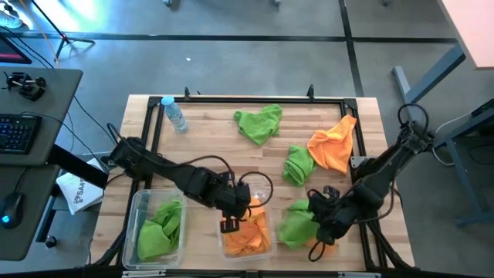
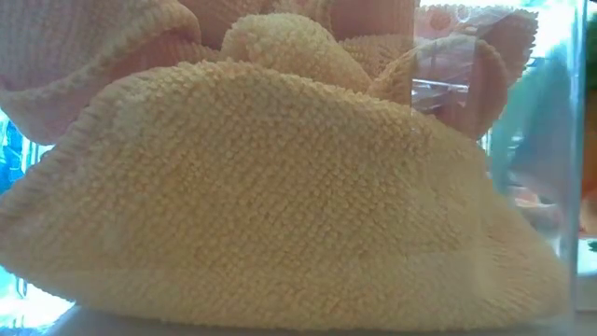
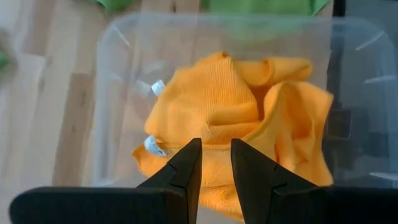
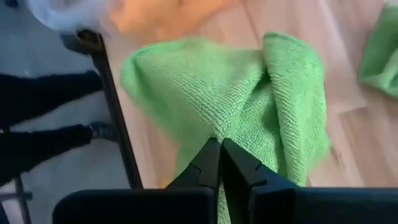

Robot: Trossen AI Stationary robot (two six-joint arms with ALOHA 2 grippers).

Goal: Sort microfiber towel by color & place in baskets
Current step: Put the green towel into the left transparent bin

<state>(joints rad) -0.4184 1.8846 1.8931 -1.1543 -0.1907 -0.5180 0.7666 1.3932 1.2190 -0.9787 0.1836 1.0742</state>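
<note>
Microfiber towels lie split by color: orange ones [image 1: 248, 229] fill the basket [image 1: 265, 249] at 6 o'clock, green ones [image 1: 160, 228] the basket [image 1: 136, 208] at 7 o'clock. The right end effector [image 4: 220, 144], pressed together, pinches a green towel [image 1: 294, 224] above the counter [image 1: 208, 135] at 5 o'clock. The left end effector [image 3: 215, 163] hangs part-spread over the orange pile, gripping nothing. Loose towels [image 1: 259, 122] lie toward 12 o'clock. A packet [image 1: 77, 191] at 9 o'clock bears unreadable lettering. The low view shows mostly orange cloth [image 2: 270, 187].

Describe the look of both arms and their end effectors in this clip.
Both arms are dark, jointed and slim, with black cables looping beside them. The left end effector and right end effector each have two black, wedge-shaped fingers tapering to narrow tips on a wide black bar. No markings are legible.
</note>
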